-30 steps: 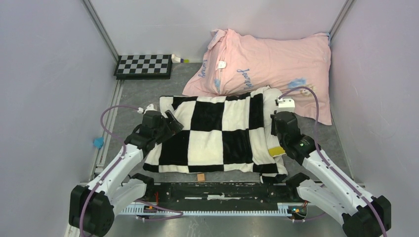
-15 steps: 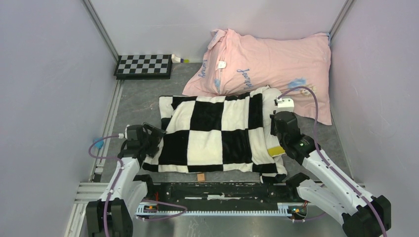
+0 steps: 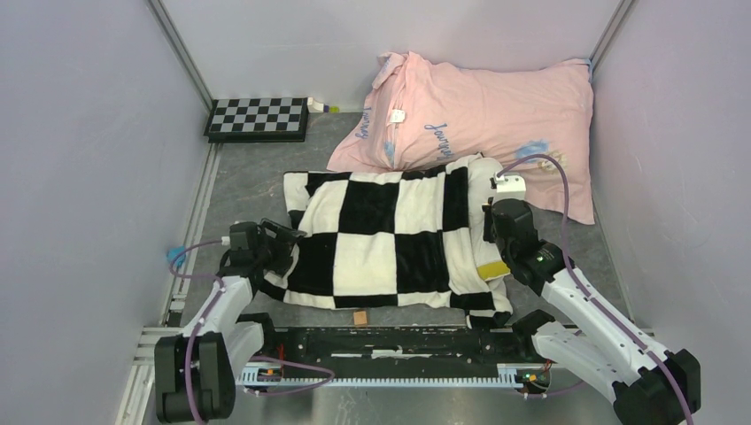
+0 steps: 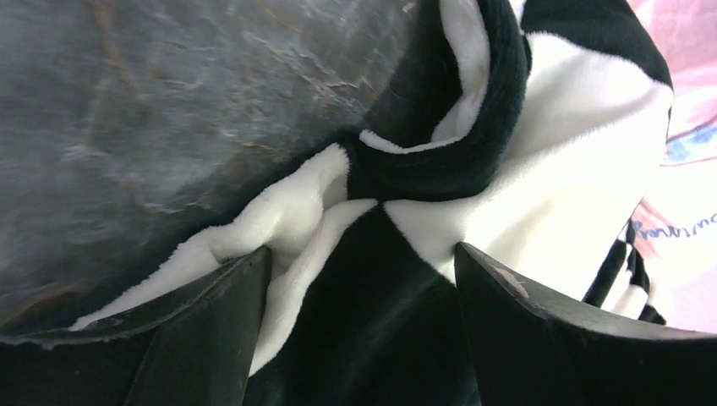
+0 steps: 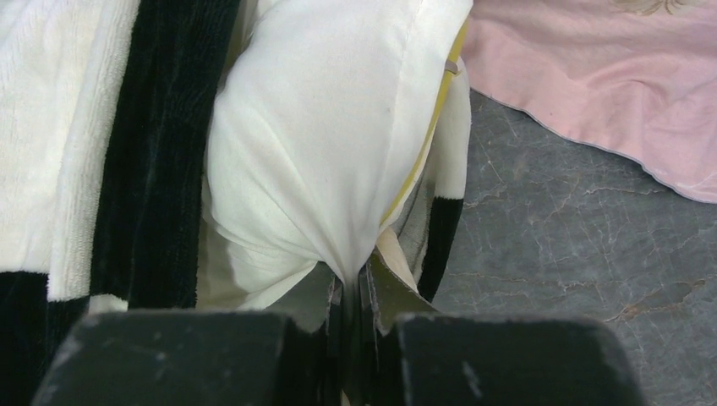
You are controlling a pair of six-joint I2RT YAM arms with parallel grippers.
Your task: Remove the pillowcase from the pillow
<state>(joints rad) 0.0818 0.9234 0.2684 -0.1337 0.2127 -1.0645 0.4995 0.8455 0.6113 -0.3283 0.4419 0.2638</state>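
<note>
Black left fingers are spread wide and straddle a bunched fold at the left edge of the pillowcase, with no grip on it. Right fingers pinch tight on white cloth of the pillow at its exposed right end, where yellow trim shows. Pillowcase lies mid surface and covers nearly all the pillow. Looks barely started: only the right end pokes out, and the whole cover is left to pull off.
</note>
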